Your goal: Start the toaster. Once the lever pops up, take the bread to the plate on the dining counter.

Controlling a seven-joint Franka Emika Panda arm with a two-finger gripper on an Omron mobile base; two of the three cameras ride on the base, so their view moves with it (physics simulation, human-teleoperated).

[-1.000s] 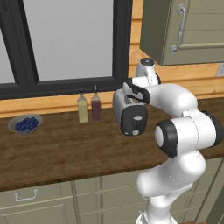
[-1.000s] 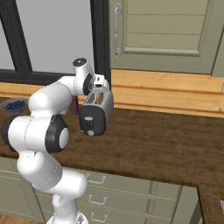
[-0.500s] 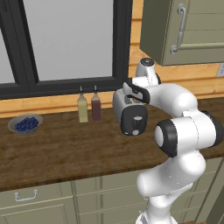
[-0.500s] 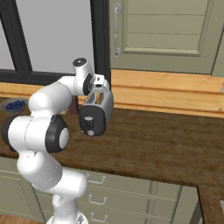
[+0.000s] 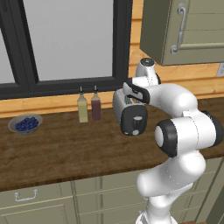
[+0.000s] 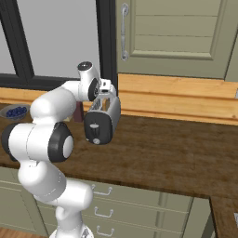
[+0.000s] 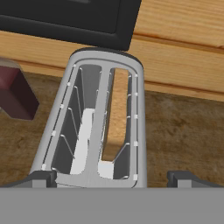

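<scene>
While nothing shifts across the last second, the gripper [image 7: 109, 180] hangs spread-jawed over the toaster [image 7: 98, 127], bread [image 7: 117, 111] standing in its right slot, ready to lift.

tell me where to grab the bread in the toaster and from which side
Grip the bread by its top edge, coming straight down from above. It stands upright in one slot of the toaster, with the slot walls covering its faces, so only the thin top edge looks reachable. The open gripper would likely need to straddle that edge across its thickness.
</scene>
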